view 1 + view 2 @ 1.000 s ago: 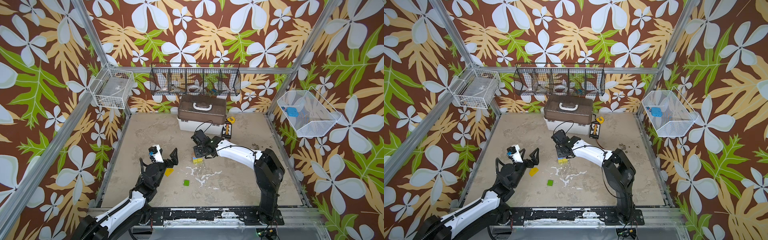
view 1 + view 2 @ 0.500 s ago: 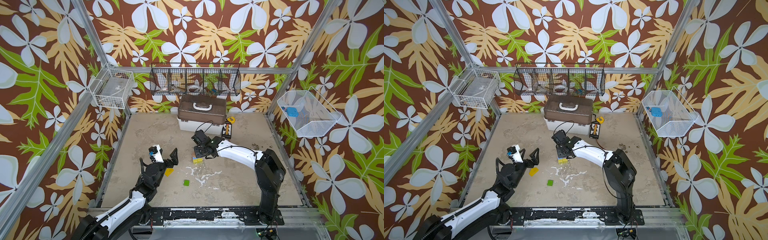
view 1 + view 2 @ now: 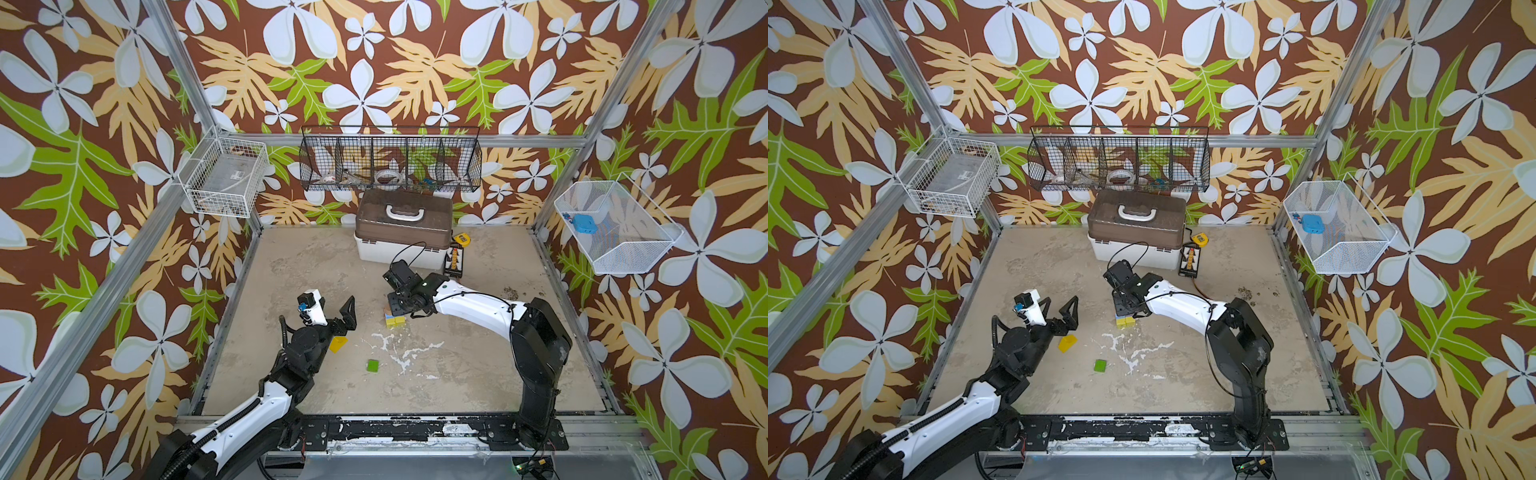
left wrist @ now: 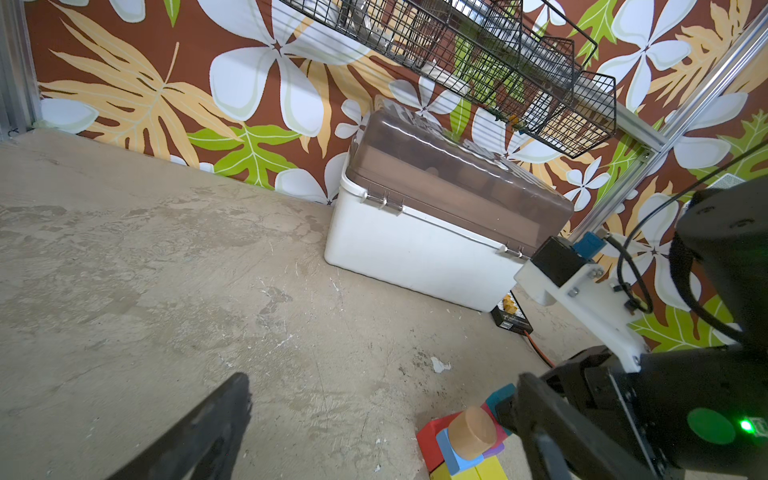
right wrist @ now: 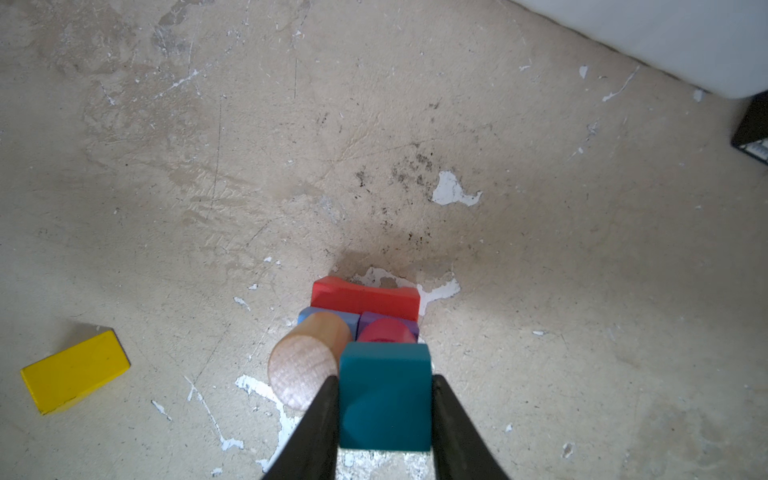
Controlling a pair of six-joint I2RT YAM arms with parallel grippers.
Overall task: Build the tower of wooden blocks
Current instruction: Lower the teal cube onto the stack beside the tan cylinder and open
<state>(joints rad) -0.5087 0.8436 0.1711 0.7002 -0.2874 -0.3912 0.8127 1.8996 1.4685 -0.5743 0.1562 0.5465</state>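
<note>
Between the right fingers (image 5: 316,424) sat a teal block (image 5: 384,395), pinched on both flat sides & hanging right over the tower (image 3: 394,320), which stood roughly mid-table (image 3: 478,365) under the right wrist. Main risk, IMO: the tan cylinder (image 5: 305,365) was just beside one finger, poss. touching (couldn't tell), so any sideways drift, or spreading wide on release, could've knocked it off its blue block (image 5: 328,316). Second risk: the pink cylinder (image 5: 386,330) gave only a small round top, so a teal block landing off-centre might've tipped & taken the red arch (image 5: 363,297) w/ it. Straight down & a narrow release looked safest. Room-wise, bare table lay all round the tower; the white box (image 3: 399,253) was well apart at the back. Left fingers (image 3: 350,311) were spread wide, empty, over by the yellow block (image 3: 337,344), clear of the stack. Green block (image 3: 372,365) lay alone nearer the front rail, out of the way.
</note>
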